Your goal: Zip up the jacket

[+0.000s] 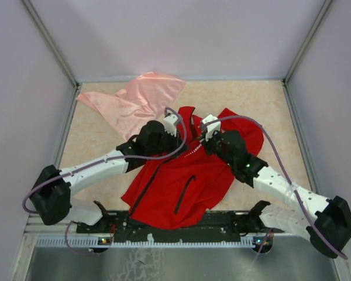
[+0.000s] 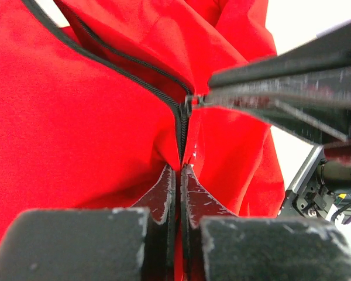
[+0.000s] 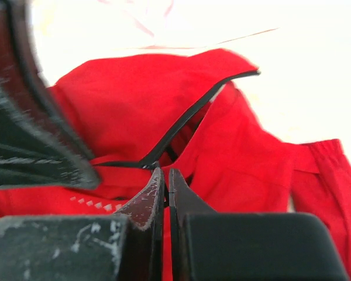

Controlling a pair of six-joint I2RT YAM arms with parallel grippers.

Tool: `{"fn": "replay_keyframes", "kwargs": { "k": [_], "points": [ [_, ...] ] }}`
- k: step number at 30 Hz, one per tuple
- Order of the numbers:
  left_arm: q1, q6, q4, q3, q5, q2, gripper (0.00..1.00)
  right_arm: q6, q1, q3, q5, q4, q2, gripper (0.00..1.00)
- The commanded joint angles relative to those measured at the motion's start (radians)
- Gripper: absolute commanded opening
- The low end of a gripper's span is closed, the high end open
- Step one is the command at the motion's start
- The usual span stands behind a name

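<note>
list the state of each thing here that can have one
jacket: lying crumpled, front only partly zipped
zipper: joined below the zipper slider, split above it
left gripper: shut on the jacket just below the zipper slider
right gripper: shut on the zipper slider
pink cloth: crumpled, lying at the far left

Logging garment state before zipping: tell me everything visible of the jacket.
The jacket is bright red, thin smooth-looking fabric, lying crumpled front-up on the table, collar end at the far side. Its black front zipper is joined low and split open above. It has a dark pocket zip and small white lettering. The left pincer and right pincer pinch it at the zipper.
</note>
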Motion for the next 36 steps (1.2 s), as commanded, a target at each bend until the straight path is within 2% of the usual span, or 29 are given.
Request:
{"fn": "replay_keyframes", "kwargs": {
  "k": [1,7,10,12,16,17,20,24,31,36],
  "points": [
    [-0.004,0.023,-0.111,-0.074,-0.092,-0.091,0.00,-0.052,-0.090,0.081,0.249,0.088,-0.027,0.00],
    [0.004,0.000,-0.163,-0.117,-0.340,-0.162,0.00,-0.023,-0.204,0.108,0.279,0.079,-0.042,0.00],
    [0.017,0.001,-0.198,-0.104,-0.406,-0.172,0.00,-0.018,-0.226,0.118,0.259,0.071,-0.045,0.00],
    [0.018,0.017,-0.196,-0.095,-0.377,-0.175,0.00,-0.016,-0.226,0.129,0.170,0.055,-0.043,0.00],
    [0.017,0.066,-0.127,-0.104,-0.215,-0.172,0.00,0.020,-0.220,0.133,-0.115,0.049,-0.022,0.00],
    [0.017,0.074,-0.103,-0.111,-0.187,-0.170,0.00,0.040,-0.215,0.128,-0.192,0.067,-0.012,0.02],
    [0.013,0.096,-0.061,-0.122,-0.127,-0.164,0.00,0.111,-0.201,0.117,-0.324,0.119,0.031,0.22],
    [0.005,0.130,0.002,-0.144,-0.080,-0.174,0.00,0.214,-0.189,0.099,-0.414,0.199,0.090,0.31],
    [-0.026,0.209,0.036,-0.154,-0.091,-0.169,0.00,0.292,-0.142,0.112,-0.505,0.241,0.185,0.36],
    [-0.087,0.294,0.038,-0.174,-0.215,-0.167,0.00,0.343,-0.139,0.172,-0.383,0.192,0.264,0.41]
  ]
}}
